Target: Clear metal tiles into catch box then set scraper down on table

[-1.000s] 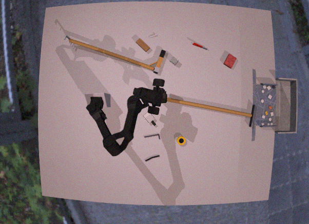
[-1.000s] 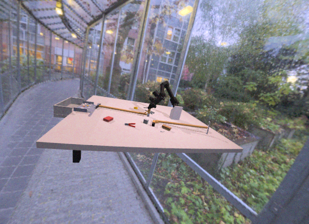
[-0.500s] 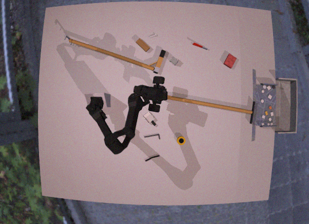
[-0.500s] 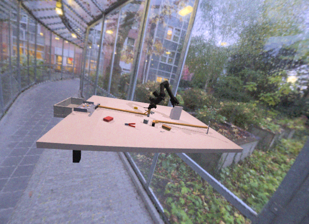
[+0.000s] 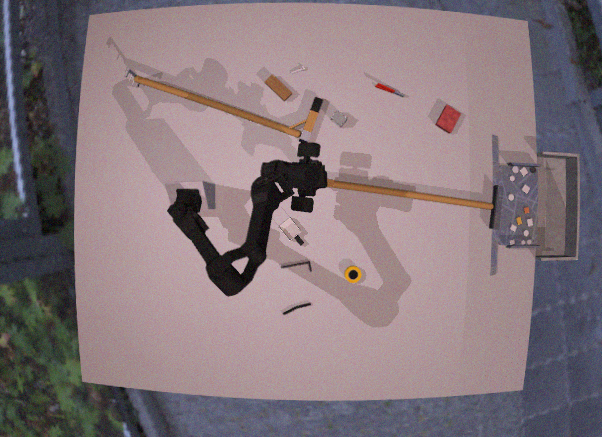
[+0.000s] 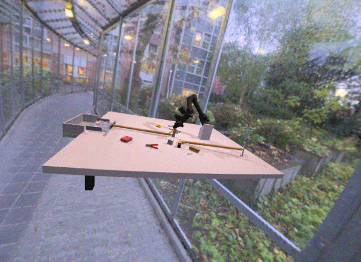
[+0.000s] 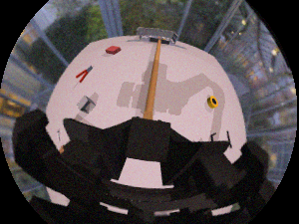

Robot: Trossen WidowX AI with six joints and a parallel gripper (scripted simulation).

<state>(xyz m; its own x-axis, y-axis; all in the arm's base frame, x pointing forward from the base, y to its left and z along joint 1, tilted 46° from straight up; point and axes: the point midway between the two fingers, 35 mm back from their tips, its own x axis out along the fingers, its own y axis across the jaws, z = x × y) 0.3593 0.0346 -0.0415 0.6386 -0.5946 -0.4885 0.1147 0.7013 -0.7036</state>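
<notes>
The long scraper has a wooden handle (image 5: 410, 195) (image 6: 141, 129) (image 7: 154, 79) and a dark blade (image 5: 494, 206) at the near edge of the steel plate (image 5: 504, 211). My gripper (image 6: 174, 128) (image 7: 148, 120) is shut on the scraper's near end, low over the middle of the table. The arm hides the grip in the top view. Several small tiles, white (image 5: 525, 189), orange (image 5: 526, 210) and yellow (image 5: 519, 220), lie spread on the plate beyond the blade. The catch box (image 5: 572, 207) (image 6: 73, 131) adjoins the plate's far end; no tile shows inside.
A second long wooden-handled tool (image 5: 215, 104) (image 6: 213, 145) lies left of the grip. A grey cube (image 5: 339, 117), red pliers (image 5: 385, 88) and a red block (image 5: 448, 118) lie left of the scraper handle. A yellow ring (image 5: 353, 274) (image 7: 212, 102) and a hex key (image 5: 297, 265) are right of it.
</notes>
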